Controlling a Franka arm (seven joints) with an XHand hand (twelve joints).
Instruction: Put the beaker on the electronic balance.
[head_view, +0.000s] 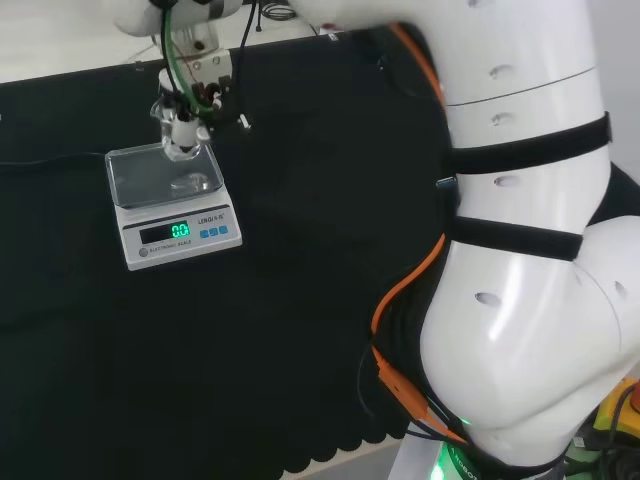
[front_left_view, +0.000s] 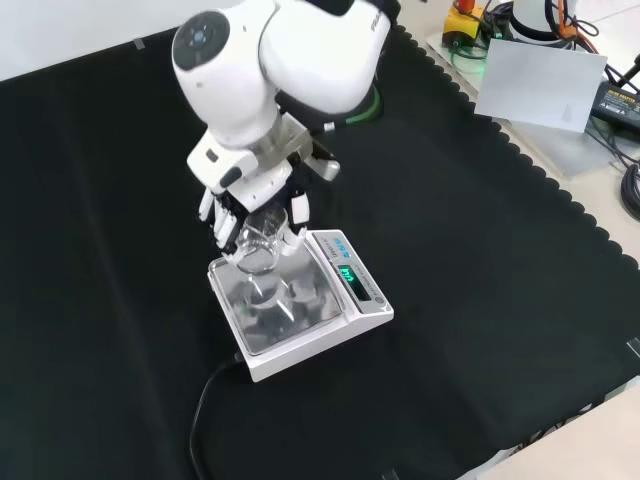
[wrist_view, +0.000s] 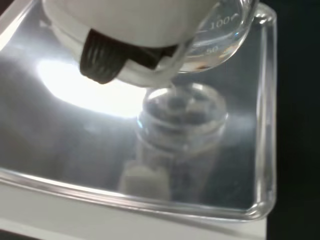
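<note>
Desk (front_left_view: 480, 300): covered with black cloth (head_view: 250, 350), scalloped along its edge; pale desktop bare beyond the cloth in the front view's lower right corner and along the head view's far side. Grey sheet (front_left_view: 540, 85): flat, past the cloth's edge, front view upper right. Black cables (front_left_view: 625, 110): beside the sheet, at the right edge. Light: even and bright.

Robot hand (front_left_view: 252, 205) points down, fingers curled around a glass beaker.

Seemingly graduation numerals on beaker (wrist_view: 220, 45)
</note>
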